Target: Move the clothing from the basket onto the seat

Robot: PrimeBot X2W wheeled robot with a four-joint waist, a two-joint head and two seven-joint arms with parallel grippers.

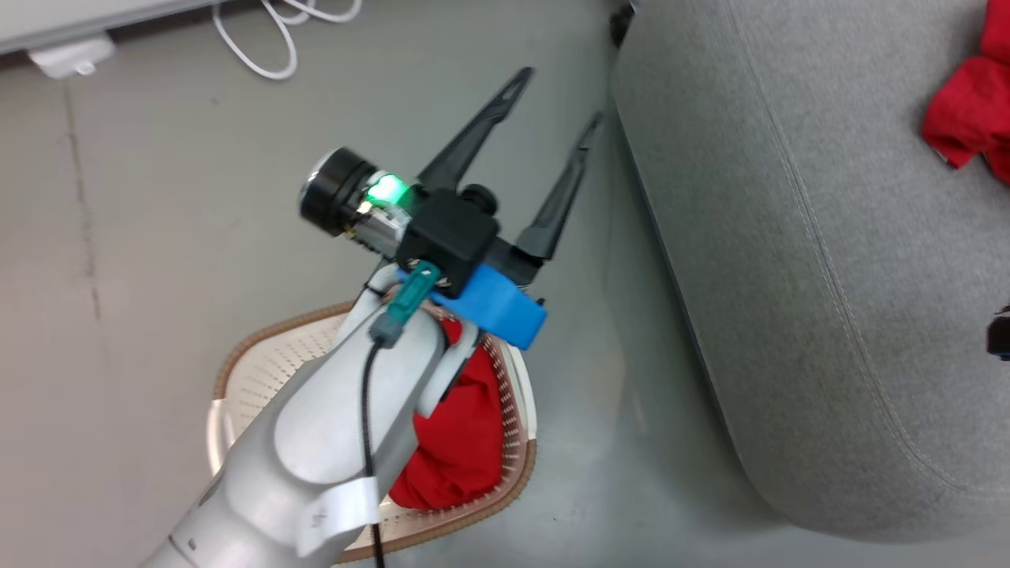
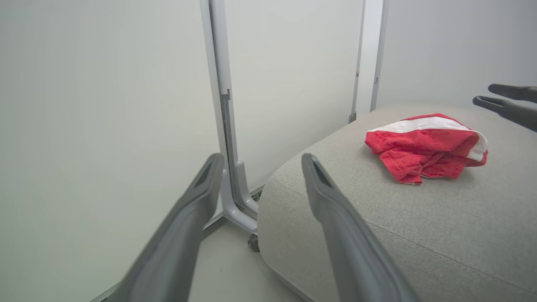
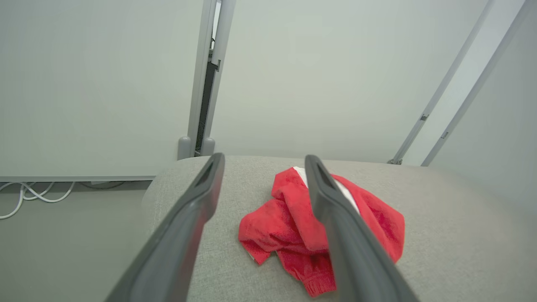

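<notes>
One red garment [image 1: 461,430] lies in the cream basket [image 1: 272,329] on the floor, partly hidden under my left forearm. My left gripper [image 1: 558,99] hangs open and empty above the floor between basket and seat [image 1: 789,237], fingers pointing at the seat's left edge; the left wrist view shows it open [image 2: 261,158]. A second red garment with white trim [image 2: 423,147] lies crumpled on the seat [image 2: 419,218], also at the head view's top right [image 1: 970,110]. My right gripper [image 3: 264,159] is open and empty over the seat, just short of that garment [image 3: 293,226].
White cables [image 1: 268,47] and a white box [image 1: 71,55] lie on the grey floor by the far wall. White partition panels on a metal post with a footed base [image 2: 235,197] stand behind the seat. Bare floor lies left of the basket.
</notes>
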